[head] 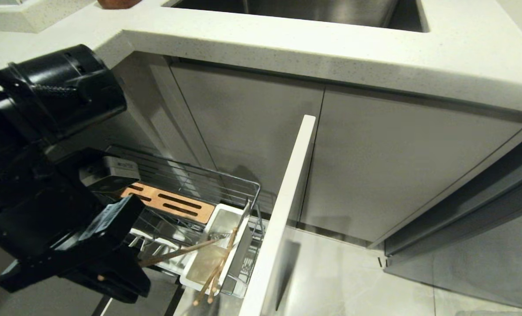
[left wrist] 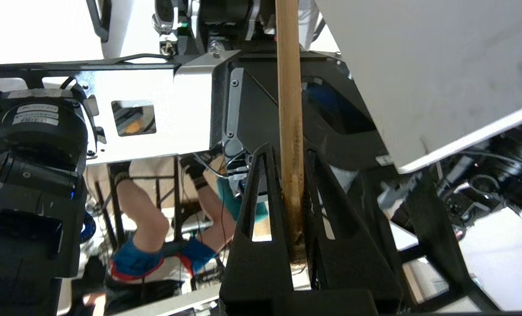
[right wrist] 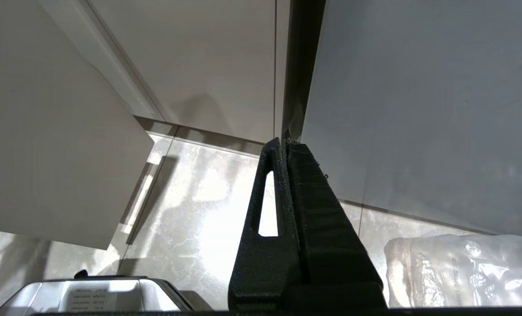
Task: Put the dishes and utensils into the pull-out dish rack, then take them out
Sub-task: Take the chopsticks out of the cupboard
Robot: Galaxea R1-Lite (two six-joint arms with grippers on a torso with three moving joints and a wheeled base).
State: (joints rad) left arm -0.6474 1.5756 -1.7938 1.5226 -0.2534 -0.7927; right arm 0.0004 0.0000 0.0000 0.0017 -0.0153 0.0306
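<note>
the pale grey cabinet front [head: 282,206] of the pull-out dish rack is seen edge-on, drawn out from under the speckled white countertop [head: 331,48], with the chrome wire basket [head: 190,175] behind it. inside the basket a slotted wooden strip [head: 171,202] lies toward the back, and a white rectangular utensil caddy [head: 210,259] sits just beside the cabinet front.

the black left gripper [head: 133,263] is held at the basket's left side, well nearer to the caddy than the right gripper [right wrist: 285,145], which is parked low by the cabinet doors with its fingers pressed together on nothing.

one thin light-wood chopstick [left wrist: 289,109] is pinched near its end between the left fingers [left wrist: 261,202]. its long axis is laid nearly level, pointing from the gripper toward the caddy, its far end reaching about to the caddy's rim. two more light-wood sticks [head: 217,270] already lean in the caddy, tilted outward.

the coming move is judged to turn on that axis: whichever way it is carried, the stick should be moved along its length, clear of the leaning pair.
</note>
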